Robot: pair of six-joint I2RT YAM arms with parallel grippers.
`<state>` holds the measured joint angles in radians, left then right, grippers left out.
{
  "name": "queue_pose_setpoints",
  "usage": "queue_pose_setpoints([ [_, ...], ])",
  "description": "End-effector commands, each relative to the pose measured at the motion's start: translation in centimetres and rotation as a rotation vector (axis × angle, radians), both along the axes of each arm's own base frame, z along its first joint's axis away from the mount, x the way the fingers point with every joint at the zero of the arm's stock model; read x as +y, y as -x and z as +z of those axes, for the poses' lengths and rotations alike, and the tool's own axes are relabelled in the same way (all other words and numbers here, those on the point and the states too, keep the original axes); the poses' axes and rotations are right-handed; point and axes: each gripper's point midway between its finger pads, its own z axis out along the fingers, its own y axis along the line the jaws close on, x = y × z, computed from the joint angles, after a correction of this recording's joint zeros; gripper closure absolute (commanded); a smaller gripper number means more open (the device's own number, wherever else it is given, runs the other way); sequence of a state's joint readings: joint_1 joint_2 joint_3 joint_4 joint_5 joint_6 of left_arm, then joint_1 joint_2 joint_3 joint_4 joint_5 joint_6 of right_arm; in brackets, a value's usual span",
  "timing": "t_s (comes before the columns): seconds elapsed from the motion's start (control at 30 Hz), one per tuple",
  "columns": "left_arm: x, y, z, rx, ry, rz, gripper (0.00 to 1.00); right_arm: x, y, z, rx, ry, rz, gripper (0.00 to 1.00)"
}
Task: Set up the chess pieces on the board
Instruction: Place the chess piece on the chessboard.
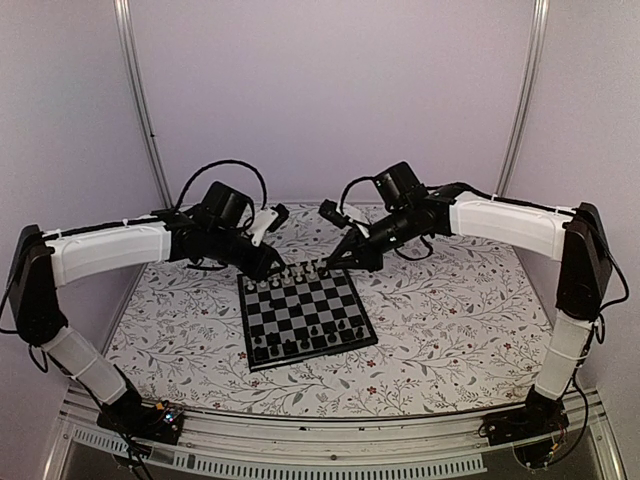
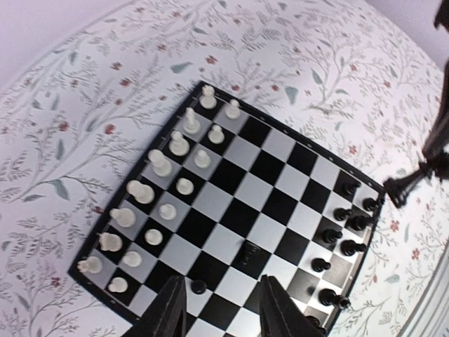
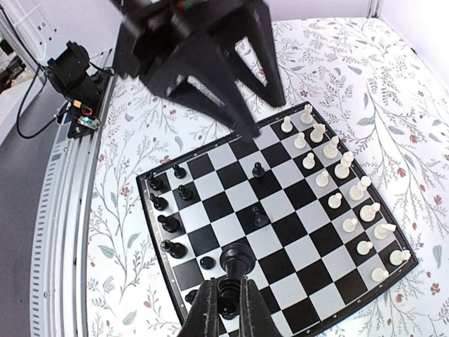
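The board (image 1: 247, 330) lies mid-table on the floral cloth. White chess pieces (image 1: 285, 275) fill its two far rows and black ones (image 1: 310, 340) stand along the near side. My left gripper (image 2: 220, 278) hovers open over the board's far left part, empty. A black pawn (image 2: 199, 286) stands just inside its left finger. Another black piece (image 2: 245, 253) is on a dark square beyond the fingertips. My right gripper (image 3: 228, 279) is shut on a black piece (image 3: 237, 260), held above the board with its round base away from the camera. It also shows as the dark piece (image 2: 407, 184) at the board's edge.
The floral tabletop (image 1: 450, 300) surrounds the board. A metal rail (image 3: 70, 182) runs along the near edge, with an arm base and cables (image 3: 74, 77) on it. My left gripper's dark fingers (image 3: 242, 119) hang over the board's far corner in the right wrist view. Walls close in the back and sides.
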<state>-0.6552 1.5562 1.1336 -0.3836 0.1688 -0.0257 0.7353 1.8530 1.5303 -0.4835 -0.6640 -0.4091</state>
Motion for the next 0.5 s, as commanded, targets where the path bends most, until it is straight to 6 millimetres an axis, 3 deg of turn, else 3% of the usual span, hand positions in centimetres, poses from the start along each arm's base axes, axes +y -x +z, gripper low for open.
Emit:
queue_pose_setpoints([
  [0.0,3.7,-3.5,7.6,-0.253,-0.048,0.196,0.60,-0.9,2.4,-1.0,-0.094,0.134,0.068,0.97],
  [0.1,5.6,-4.7,12.4,-0.406,-0.043,0.290,0.47,-0.8,3.9,-2.3,-0.109,0.205,0.123,0.97],
  [0.13,6.4,-5.1,13.9,-0.464,-0.045,0.338,0.38,-0.7,4.4,-2.7,-0.112,0.222,0.140,0.97],
  [0.17,7.5,-5.8,15.2,-0.527,-0.049,0.410,0.10,-0.6,4.9,-3.2,-0.118,0.242,0.158,0.97],
  [0.2,9.1,-6.5,16.3,-0.590,-0.057,0.512,0.02,-0.4,5.4,-3.6,-0.123,0.259,0.173,0.97],
  [0.23,10.4,-7.0,16.9,-0.626,-0.062,0.602,0.01,-0.2,5.8,-4.3,-0.124,0.281,0.190,0.97],
  [0.33,12.0,-8.2,16.0,-0.639,-0.087,0.697,0.01,0.7,6.8,-5.8,-0.130,0.329,0.225,0.96],
  [0.43,10.8,-8.2,13.3,-0.531,-0.030,0.580,0.02,1.3,7.5,-7.2,-0.108,0.367,0.250,0.96],
  [0.47,10.4,-7.8,12.1,-0.512,-0.029,0.522,0.07,1.4,7.7,-7.5,-0.102,0.377,0.257,0.96],
])
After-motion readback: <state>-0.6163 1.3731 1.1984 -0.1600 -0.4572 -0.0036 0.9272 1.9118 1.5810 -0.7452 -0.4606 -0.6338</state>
